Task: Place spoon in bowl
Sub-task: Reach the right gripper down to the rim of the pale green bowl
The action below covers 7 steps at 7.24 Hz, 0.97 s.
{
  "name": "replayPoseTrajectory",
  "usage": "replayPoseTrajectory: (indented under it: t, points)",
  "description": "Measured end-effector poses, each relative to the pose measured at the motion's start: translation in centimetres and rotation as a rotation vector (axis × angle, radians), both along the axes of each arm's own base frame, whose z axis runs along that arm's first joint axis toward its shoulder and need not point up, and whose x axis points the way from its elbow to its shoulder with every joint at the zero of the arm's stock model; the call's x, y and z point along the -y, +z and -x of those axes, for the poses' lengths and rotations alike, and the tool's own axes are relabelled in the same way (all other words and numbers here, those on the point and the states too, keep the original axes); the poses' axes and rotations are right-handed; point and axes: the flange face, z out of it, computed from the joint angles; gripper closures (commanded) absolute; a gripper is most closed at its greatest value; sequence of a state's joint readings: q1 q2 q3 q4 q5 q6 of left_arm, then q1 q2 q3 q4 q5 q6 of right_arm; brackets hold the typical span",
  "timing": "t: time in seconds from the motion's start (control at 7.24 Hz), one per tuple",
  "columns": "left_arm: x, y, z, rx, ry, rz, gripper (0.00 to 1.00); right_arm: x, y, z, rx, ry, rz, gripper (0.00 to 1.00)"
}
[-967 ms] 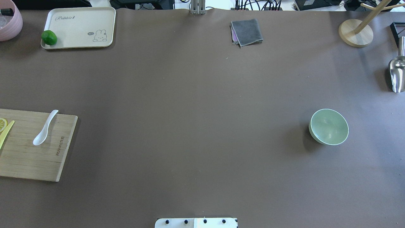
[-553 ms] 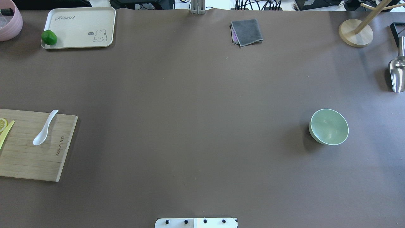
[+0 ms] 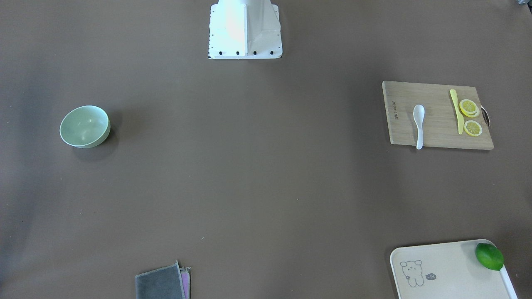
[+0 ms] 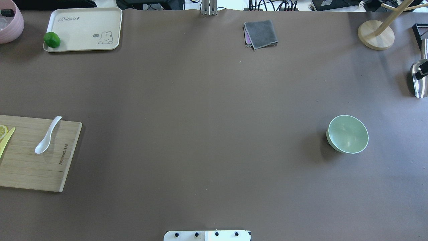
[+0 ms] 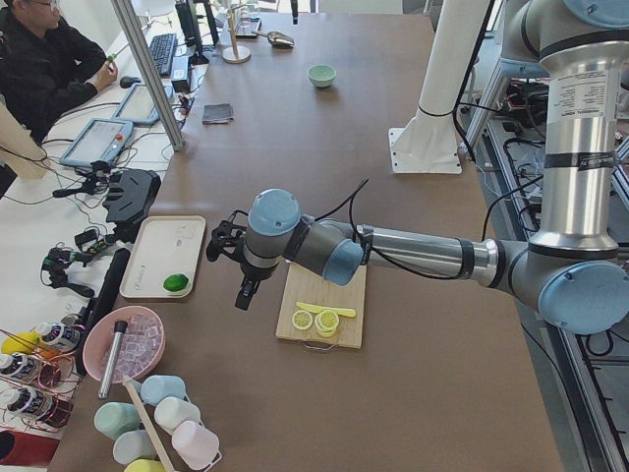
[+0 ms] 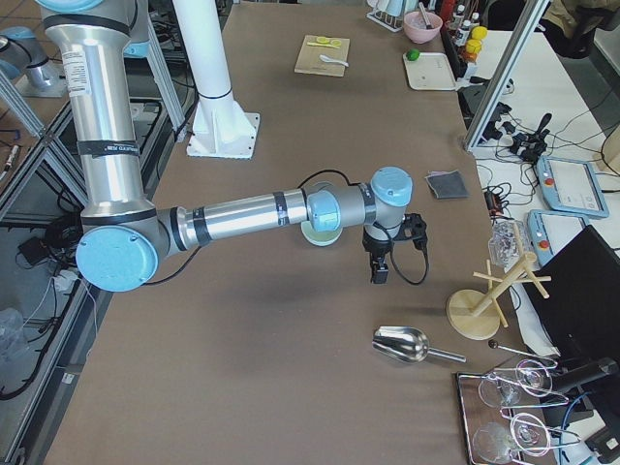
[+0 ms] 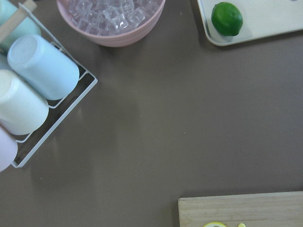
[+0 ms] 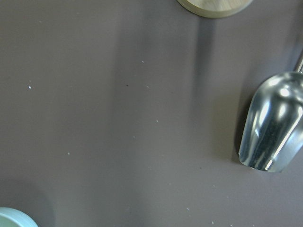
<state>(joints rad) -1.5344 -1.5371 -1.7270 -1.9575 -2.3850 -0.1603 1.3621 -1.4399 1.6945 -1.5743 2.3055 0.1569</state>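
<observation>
The white spoon [image 4: 47, 135] lies on the wooden cutting board [image 4: 30, 167] at the table's left, scoop toward the robot; it also shows in the front-facing view [image 3: 419, 124]. The mint-green bowl [image 4: 347, 134] stands empty at the right, seen too in the front-facing view [image 3: 84, 126]. My left gripper [image 5: 244, 292] hangs above the table beside the board's outer end, away from the spoon. My right gripper [image 6: 379, 269] hangs above the table just beyond the bowl [image 6: 315, 235]. I cannot tell whether either gripper is open or shut. No fingers show in the wrist views.
A yellow knife [image 3: 457, 111] and lemon slices [image 3: 469, 108] lie on the board. A cream tray [image 4: 83, 30] holds a lime [image 4: 51, 39]. A grey cloth [image 4: 260, 33], a wooden stand [image 4: 376, 35] and a metal scoop [image 4: 418, 83] lie at the back and right. A pink ice bowl [image 7: 111, 21] and cup rack [image 7: 33, 90] stand left.
A small dark part has come into the overhead view's right edge, over the metal scoop. The spoon and the bowl have not moved.
</observation>
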Motion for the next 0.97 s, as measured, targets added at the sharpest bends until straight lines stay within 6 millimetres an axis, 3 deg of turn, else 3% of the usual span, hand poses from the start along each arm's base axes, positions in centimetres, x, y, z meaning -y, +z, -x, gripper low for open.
replayPoseTrajectory:
  t: [0.14, 0.55, 0.69, 0.97]
  points:
    - [0.9, -1.2, -1.5, -0.033, 0.001, -0.005, 0.02, 0.4, -1.8, 1.3, 0.009, -0.021, -0.042, 0.00]
    - [2.0, -1.4, -6.5, -0.097, 0.005, 0.052, 0.02, -0.1, -5.2, 7.2, 0.077, -0.056, -0.152, 0.00]
    - [2.0, -1.7, -8.2, -0.115, 0.004, 0.072, 0.02, -0.9, -5.5, 9.8, 0.112, -0.024, -0.120, 0.00]
    - [1.9, -2.0, -10.0, -0.138, 0.002, 0.087, 0.02, -4.0, -3.3, 14.0, 0.150, -0.029, -0.073, 0.00]
